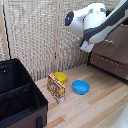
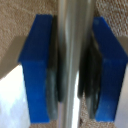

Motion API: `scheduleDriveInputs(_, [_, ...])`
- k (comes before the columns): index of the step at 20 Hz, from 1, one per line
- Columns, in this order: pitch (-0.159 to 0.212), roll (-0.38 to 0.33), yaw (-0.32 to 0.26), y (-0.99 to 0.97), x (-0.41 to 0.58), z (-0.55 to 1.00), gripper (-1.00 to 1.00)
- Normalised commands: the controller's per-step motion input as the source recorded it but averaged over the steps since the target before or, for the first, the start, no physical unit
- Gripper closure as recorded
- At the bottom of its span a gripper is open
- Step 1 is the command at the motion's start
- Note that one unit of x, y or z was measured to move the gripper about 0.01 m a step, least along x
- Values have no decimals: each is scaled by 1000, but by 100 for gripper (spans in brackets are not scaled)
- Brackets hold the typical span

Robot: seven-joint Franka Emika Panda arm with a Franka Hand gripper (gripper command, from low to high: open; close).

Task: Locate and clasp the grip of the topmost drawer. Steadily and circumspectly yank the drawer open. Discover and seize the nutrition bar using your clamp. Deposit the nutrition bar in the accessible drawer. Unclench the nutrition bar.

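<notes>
1. Silver metal bar handle (image 2: pixel 71 60) fills the wrist view, running between the two blue-tipped fingers (image 2: pixel 37 65) of the clamp (image 2: pixel 71 65); the pads sit right at both sides of the bar, so the clamp reads as clamped on the handle or all but touching it.
2. Exterior view: white robot arm (image 1: pixel 92 22) reaches to the dark brown wooden dresser (image 1: pixel 112 52) at the exterior view's right; the clamp itself is mostly hidden there against the dresser front.
3. Step in hand, as I judge it: gripping the handle of the topmost drawer (image 1: pixel 116 36), first stage of the task. Cannot tell from either view whether the drawer is out at all.
4. Next move calls for a slow straight pull away from the dresser front, keeping the bar centred between the pads so it does not slip.
5. Nutrition bar (image 1: pixel 56 87): small flat rectangular packet, orange, yellow and red print with white patches, standing upright on the light wooden tabletop (image 1: pixel 100 107), untouched.
6. It stands just in front of the yellow bowl (image 1: pixel 61 77), near the blue bowl (image 1: pixel 80 87), beside the black fabric case (image 1: pixel 17 95), well apart from the dresser.
</notes>
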Motion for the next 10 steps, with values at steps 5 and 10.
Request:
scheduleDriveInputs(5, [43, 32, 31, 124, 153, 18, -100])
scheduleDriveInputs(10, [37, 60, 2, 170, 171, 347, -100])
